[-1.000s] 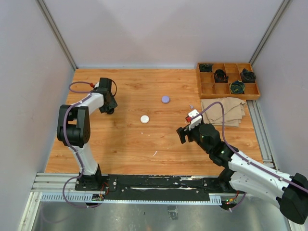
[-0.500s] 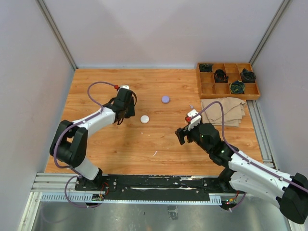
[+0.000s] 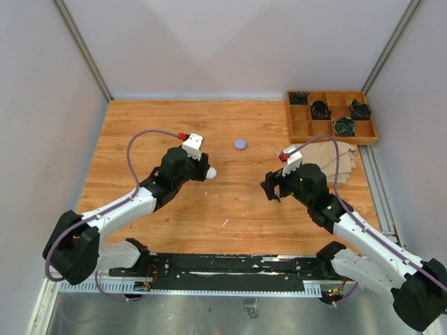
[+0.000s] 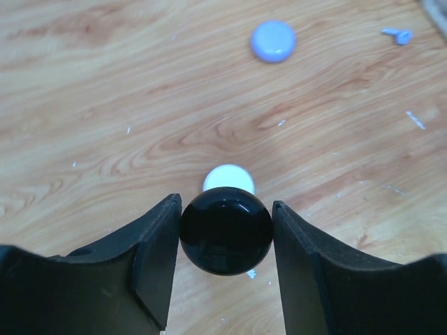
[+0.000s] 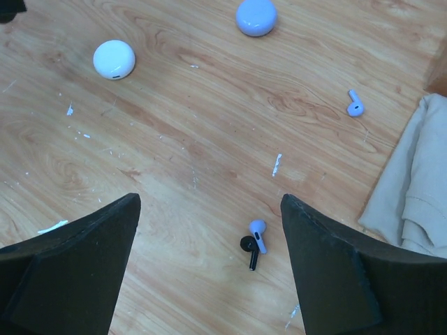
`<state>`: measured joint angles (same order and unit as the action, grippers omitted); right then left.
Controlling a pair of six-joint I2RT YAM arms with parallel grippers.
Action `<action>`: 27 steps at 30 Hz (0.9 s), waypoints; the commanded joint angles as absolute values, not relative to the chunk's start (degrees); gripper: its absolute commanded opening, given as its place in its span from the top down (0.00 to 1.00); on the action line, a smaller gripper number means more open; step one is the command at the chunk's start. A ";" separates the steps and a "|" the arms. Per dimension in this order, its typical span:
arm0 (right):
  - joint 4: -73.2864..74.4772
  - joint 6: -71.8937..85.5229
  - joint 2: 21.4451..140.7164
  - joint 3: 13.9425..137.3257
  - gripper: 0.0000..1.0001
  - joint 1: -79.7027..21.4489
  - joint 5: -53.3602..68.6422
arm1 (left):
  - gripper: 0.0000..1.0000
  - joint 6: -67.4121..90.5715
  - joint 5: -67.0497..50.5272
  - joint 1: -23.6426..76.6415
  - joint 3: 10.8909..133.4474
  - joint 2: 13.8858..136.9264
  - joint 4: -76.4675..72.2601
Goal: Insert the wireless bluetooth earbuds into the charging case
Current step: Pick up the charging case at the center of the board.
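Note:
My left gripper [image 4: 227, 209] is shut on a glossy black round charging case [image 4: 226, 234], held above the table just short of a white round case [image 4: 228, 180]. From above, that left gripper [image 3: 198, 172] sits right beside the white case [image 3: 211, 172]. A lilac case [image 4: 273, 40] lies farther off. My right gripper [image 5: 209, 199] hovers open and empty over a black earbud [image 5: 249, 250] and a lilac earbud [image 5: 258, 234], which touch each other on the wood. A second lilac earbud [image 5: 355, 105] lies alone nearer the cloth.
A wooden compartment tray [image 3: 302, 127] with dark coiled items stands at the back right. A folded beige cloth [image 3: 335, 157] lies in front of it, close to the right arm. Grey walls enclose the table on three sides.
The left arm has swung from the far left to the middle of the table, stopping at the white case. The right gripper has shifted slightly away from the base, and its jaws have widened a little.

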<state>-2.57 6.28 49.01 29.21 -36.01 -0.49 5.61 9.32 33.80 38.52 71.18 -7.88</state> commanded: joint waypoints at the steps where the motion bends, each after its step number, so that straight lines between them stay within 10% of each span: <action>1: 0.15 10.29 50.00 33.91 0.17 -29.92 11.44 | 0.48 -1.34 3.16 35.52 35.21 68.06 -18.00; 27: 7.62 18.72 64.58 52.45 0.26 -30.95 37.02 | 0.52 -37.87 -10.98 49.09 24.98 62.58 -33.44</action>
<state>8.01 17.78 63.26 49.67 -28.32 33.56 -30.92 -9.52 47.40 24.93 62.96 -30.20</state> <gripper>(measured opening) 0.745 0.559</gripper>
